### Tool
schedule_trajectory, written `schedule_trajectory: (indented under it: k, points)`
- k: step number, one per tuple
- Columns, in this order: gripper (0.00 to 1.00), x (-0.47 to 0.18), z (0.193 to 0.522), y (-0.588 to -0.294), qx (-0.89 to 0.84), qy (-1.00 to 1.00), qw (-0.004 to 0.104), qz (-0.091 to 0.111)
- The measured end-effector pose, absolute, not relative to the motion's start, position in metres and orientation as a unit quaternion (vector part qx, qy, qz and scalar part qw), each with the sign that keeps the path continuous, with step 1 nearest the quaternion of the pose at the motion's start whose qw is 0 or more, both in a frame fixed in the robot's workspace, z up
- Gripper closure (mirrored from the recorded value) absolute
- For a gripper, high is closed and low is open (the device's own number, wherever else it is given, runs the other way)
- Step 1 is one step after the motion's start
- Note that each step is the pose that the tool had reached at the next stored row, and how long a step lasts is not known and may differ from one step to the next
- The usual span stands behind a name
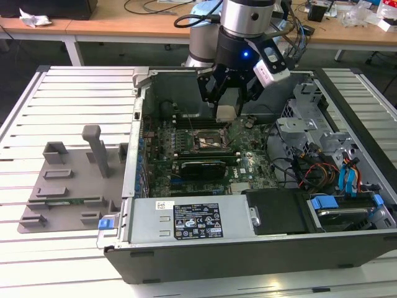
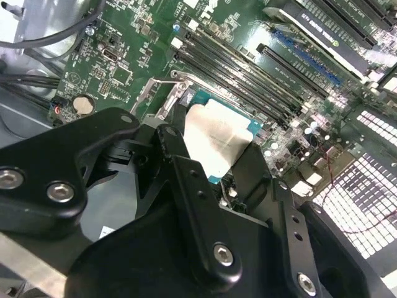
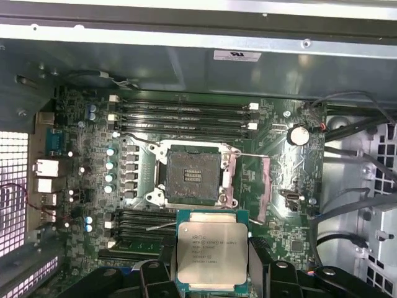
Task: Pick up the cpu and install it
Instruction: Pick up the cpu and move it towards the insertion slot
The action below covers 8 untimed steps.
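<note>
The cpu (image 3: 211,251), faint print on its silvery lid, is pinched at its edges by the closed claw (image 1: 227,112). In the exterior view it hangs above the motherboard (image 1: 249,166), at one o'clock from the bare socket (image 1: 208,141). At six o'clock, a printed black label (image 1: 196,221) sits on the grey cover (image 1: 149,220).

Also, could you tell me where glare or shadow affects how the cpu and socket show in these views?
In the second wrist view the cpu lid glares pale; in the first wrist view it is evenly lit, the empty socket dim, the perforated panel blown out white; in the exterior view the slatted table is bright, the case inside darker.
</note>
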<state>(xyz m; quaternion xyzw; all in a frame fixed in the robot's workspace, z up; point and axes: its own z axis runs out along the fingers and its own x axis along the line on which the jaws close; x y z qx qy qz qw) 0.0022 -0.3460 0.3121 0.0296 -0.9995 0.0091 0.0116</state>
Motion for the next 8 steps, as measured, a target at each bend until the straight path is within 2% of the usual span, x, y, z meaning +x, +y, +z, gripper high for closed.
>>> schedule_trajectory:
  k: [8]
  points:
    - [0.45, 0.002, 0.297, -0.345, 0.029, -0.999, 0.012, 0.009]
